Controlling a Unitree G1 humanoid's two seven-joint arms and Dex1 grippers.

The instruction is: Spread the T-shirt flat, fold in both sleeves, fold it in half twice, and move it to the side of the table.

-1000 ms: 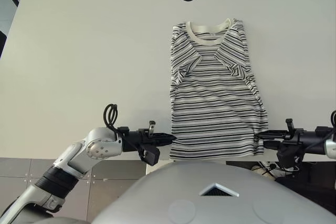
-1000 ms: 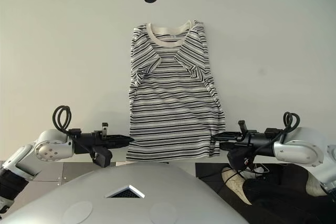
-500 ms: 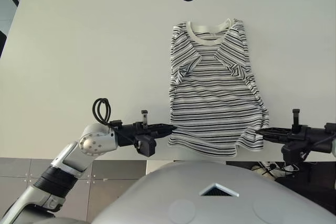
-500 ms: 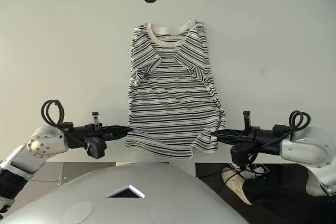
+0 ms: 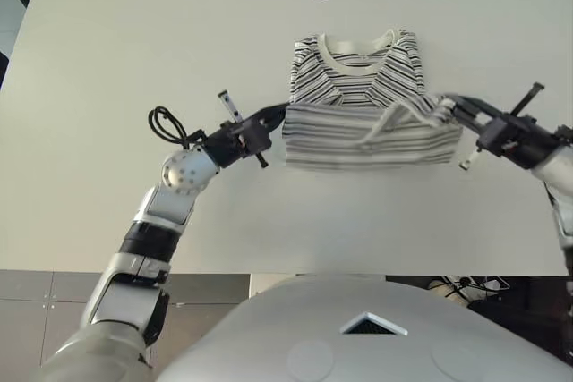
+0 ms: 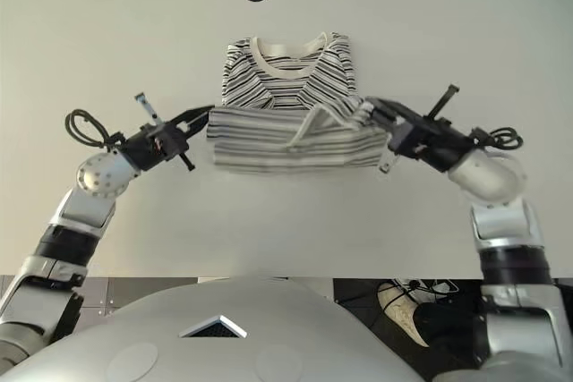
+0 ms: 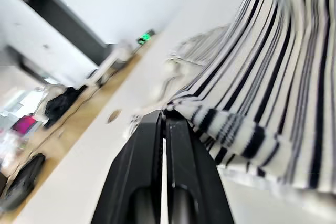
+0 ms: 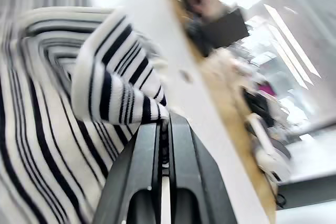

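The left gripper (image 5: 279, 114) and right gripper (image 5: 446, 102) each pinched a hem corner of the T-shirt (image 5: 358, 73), raised over its middle. Sleeves lay folded in. The first half-fold looked unfinished, with the second fold and the move aside yet to do.

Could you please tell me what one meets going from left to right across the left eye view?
left gripper → striped T-shirt, held up by its hem → right gripper
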